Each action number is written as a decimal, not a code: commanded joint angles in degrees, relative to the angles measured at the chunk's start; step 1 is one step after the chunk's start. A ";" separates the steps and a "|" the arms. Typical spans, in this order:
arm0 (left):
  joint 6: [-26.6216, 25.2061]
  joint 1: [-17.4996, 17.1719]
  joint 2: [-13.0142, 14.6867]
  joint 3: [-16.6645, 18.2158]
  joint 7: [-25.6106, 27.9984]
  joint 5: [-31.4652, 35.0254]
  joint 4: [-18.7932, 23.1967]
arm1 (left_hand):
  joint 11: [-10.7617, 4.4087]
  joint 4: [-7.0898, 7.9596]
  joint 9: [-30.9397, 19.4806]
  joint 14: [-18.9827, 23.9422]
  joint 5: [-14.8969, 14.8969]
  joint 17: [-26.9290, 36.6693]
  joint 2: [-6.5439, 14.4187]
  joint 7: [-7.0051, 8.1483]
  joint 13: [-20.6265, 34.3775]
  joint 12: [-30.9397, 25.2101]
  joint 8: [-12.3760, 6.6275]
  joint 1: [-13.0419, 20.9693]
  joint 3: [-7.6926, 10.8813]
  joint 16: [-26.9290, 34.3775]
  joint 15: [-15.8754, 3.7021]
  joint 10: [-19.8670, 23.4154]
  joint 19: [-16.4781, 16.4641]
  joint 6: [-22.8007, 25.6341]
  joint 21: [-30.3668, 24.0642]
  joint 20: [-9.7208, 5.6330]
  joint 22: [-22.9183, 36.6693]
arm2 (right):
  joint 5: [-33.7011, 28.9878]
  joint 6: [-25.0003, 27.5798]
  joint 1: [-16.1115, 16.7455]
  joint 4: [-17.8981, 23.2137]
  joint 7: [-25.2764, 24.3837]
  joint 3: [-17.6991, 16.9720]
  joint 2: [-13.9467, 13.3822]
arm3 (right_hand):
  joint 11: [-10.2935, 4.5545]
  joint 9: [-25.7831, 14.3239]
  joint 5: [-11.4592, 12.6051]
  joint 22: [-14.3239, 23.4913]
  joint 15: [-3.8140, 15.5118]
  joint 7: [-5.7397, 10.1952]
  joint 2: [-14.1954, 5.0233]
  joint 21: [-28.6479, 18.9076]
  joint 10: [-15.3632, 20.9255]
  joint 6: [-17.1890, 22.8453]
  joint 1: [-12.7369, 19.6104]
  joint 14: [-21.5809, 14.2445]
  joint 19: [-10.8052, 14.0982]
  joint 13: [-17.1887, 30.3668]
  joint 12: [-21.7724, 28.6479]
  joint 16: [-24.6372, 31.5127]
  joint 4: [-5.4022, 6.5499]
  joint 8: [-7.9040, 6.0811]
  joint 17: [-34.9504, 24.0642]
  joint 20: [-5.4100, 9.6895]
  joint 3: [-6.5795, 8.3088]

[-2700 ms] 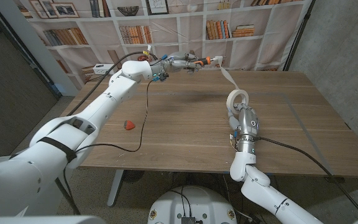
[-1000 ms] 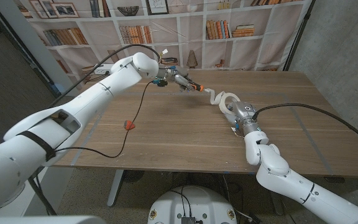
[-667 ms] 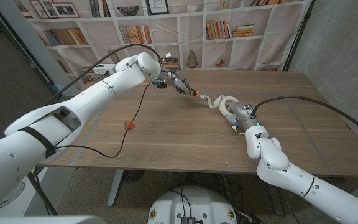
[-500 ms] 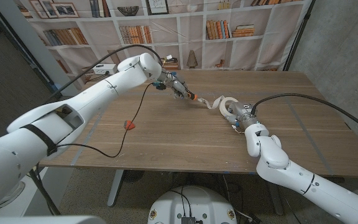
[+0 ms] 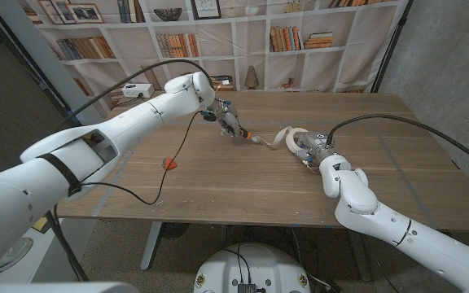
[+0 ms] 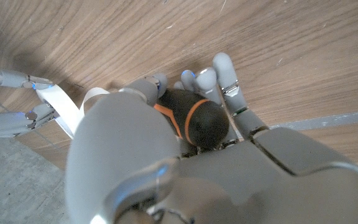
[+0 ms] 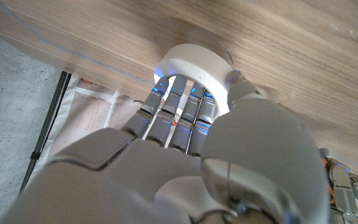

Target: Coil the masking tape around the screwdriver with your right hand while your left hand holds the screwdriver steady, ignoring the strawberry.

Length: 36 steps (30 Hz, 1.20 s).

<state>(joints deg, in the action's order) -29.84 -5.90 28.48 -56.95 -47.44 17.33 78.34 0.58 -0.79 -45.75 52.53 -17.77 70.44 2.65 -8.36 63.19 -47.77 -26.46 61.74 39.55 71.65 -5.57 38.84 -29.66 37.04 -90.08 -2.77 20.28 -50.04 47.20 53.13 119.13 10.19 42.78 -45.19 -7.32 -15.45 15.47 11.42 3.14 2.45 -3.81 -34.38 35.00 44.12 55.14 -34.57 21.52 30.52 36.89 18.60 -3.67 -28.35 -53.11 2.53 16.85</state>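
Note:
My left hand [image 5: 227, 120] grips the screwdriver [image 5: 245, 134] by its black handle with orange rings [image 6: 192, 118], low over the table's middle, shaft pointing toward my right hand. A short strip of pale masking tape [image 5: 277, 137] runs from the shaft to the tape roll [image 5: 293, 138]. My right hand [image 5: 311, 150] holds the roll with its fingers pushed through the hole. In the right wrist view the white roll [image 7: 194, 64] sits around the fingertips of my right hand [image 7: 185, 143]. The tape strip [image 6: 64, 111] also shows in the left wrist view. A red strawberry [image 5: 169, 163] lies apart on the table at the left.
A black cable [image 5: 176, 159] hangs from my left arm and trails over the table near the strawberry. A white box [image 5: 137, 90] stands at the far left corner. The wooden table [image 5: 243, 183] has a bookshelf backdrop behind it. Grey tape lines [image 5: 397, 159] mark its right part.
My left hand has lowered the screwdriver from high at the back toward the table's middle. My right hand has lowered the roll a little, nearly in place, and the tape strip between them is shorter.

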 commanded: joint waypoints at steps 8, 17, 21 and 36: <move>-6.64 3.03 -0.40 -9.36 -1.60 18.74 4.92 | -1.85 -5.59 5.07 -0.37 6.80 -4.54 4.91 6.37 -10.84 8.99 4.71 9.06 -2.82 -2.37 -4.56 0.63 0.26 4.06 0.01 -4.14 0.04 | 1.14 -0.33 -4.05 -0.75 8.77 1.39 0.22 | 4.10 2.86 -0.95 -0.33 5.98 -4.88 -0.91 -1.24 0.36 4.83 3.74 -0.95 1.73 -2.38 -1.03 -2.64 1.52 -10.93 4.74 -1.30 2.24; -6.56 2.66 -0.55 -12.69 -2.36 31.88 7.32 | -2.28 -6.58 10.41 -15.04 7.27 -30.61 2.56 7.92 -17.76 16.03 13.78 2.46 -12.41 -26.10 -1.46 -9.23 15.52 -4.31 10.19 4.32 -10.12 | 1.36 -0.26 -4.98 -1.38 9.61 1.91 0.04 | 4.59 4.18 -1.27 -0.55 4.83 -3.43 2.64 -0.56 -3.18 0.01 -0.32 1.58 0.32 -4.06 -3.59 -4.31 2.06 -6.57 6.60 -2.78 -0.85; -6.07 2.80 -1.49 -13.51 -5.29 37.04 6.57 | -0.84 -5.51 12.96 -26.88 6.42 -40.14 0.34 7.57 -20.76 19.08 16.49 -1.92 -13.90 -40.67 2.66 -17.89 26.64 -12.23 17.71 9.18 -10.46 | 1.12 0.07 -5.61 -1.49 10.47 2.29 -0.06 | 4.80 4.47 -0.63 -0.60 4.14 -2.40 4.36 -0.11 -6.75 -3.20 -2.41 4.90 -0.39 -5.04 -5.63 -6.37 2.38 -3.73 8.30 -2.82 -2.31; -2.76 -0.90 -2.73 -9.10 -7.06 47.10 6.39 | 3.03 -1.72 22.40 -51.20 0.85 -48.74 -4.83 7.30 -28.03 31.01 16.83 -9.65 -23.24 -57.13 12.27 -37.88 41.00 -36.90 31.41 12.95 -10.27 | 9.39 -1.24 -3.92 -0.14 9.48 -2.89 -0.78 | 6.18 4.48 1.14 -0.60 1.47 -0.74 8.64 2.34 -17.61 -15.87 -13.01 13.42 -4.40 -8.57 -13.26 -7.68 6.39 6.30 12.78 -4.08 -9.41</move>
<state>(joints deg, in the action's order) -34.36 -2.84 25.47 -70.02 -56.25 58.25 82.71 3.31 -2.97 -24.50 2.88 -16.00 22.30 -1.96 -1.64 35.85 -18.09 -9.84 52.90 17.41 15.31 6.18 2.88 9.86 3.21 -59.59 10.12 9.86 -48.49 47.77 47.26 117.75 21.50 44.73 -45.37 -1.56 -10.92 15.97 10.56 2.54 1.45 4.01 -32.68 19.92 31.09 45.06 -22.93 18.09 22.59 25.46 10.79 1.39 -24.30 -41.04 -1.12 9.32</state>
